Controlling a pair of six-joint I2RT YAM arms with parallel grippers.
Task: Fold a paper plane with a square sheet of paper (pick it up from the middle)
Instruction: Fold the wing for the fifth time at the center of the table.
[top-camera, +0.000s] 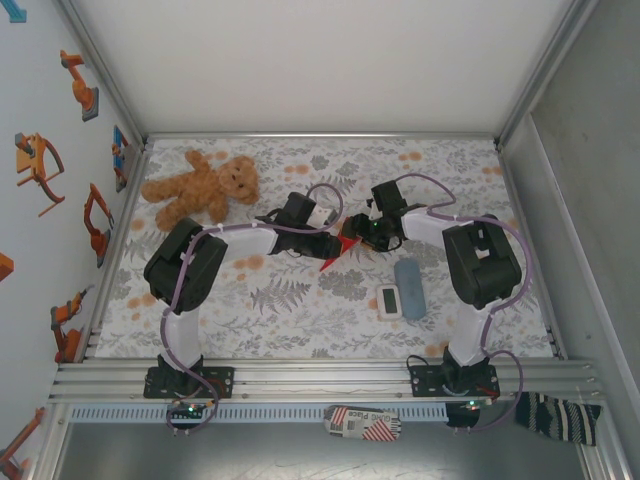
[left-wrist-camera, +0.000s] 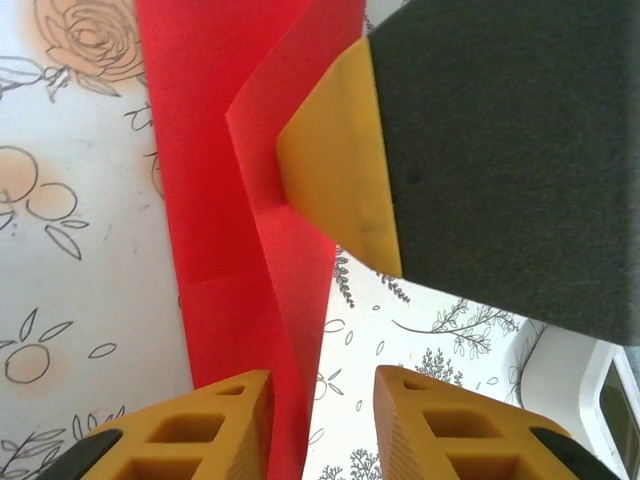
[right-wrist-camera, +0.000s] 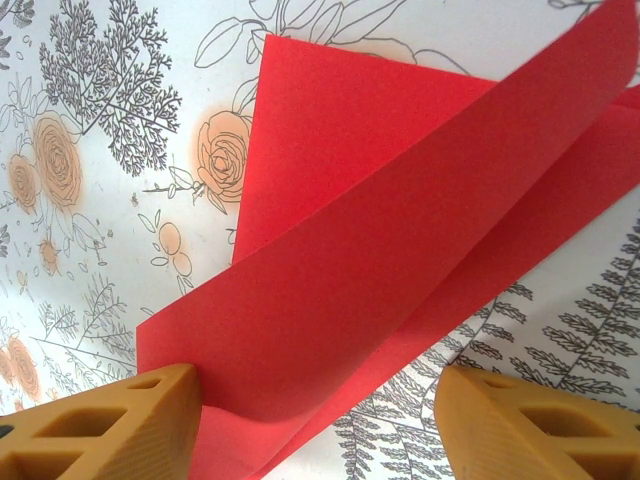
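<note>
The red paper plane (top-camera: 333, 256) is a partly folded, pointed strip at the middle of the table, its tip toward the near left. In the left wrist view the paper (left-wrist-camera: 230, 250) stands on edge with a centre crease and leans against the inner face of one finger. My left gripper (left-wrist-camera: 322, 385) is open, with a gap to its other finger. One yellow-tipped finger (left-wrist-camera: 335, 170) of the right gripper touches the paper's upper flap. My right gripper (right-wrist-camera: 318, 385) is open wide, and the curled red sheet (right-wrist-camera: 380, 240) rests against only one of its fingers. Both grippers (top-camera: 338, 244) (top-camera: 360, 236) meet over the paper.
A brown teddy bear (top-camera: 205, 187) lies at the back left. A grey-blue oblong block (top-camera: 409, 275) and a white digital timer (top-camera: 389, 300) sit just right of the paper, toward the front. The floral tablecloth (top-camera: 300, 320) covers the table inside metal frame rails.
</note>
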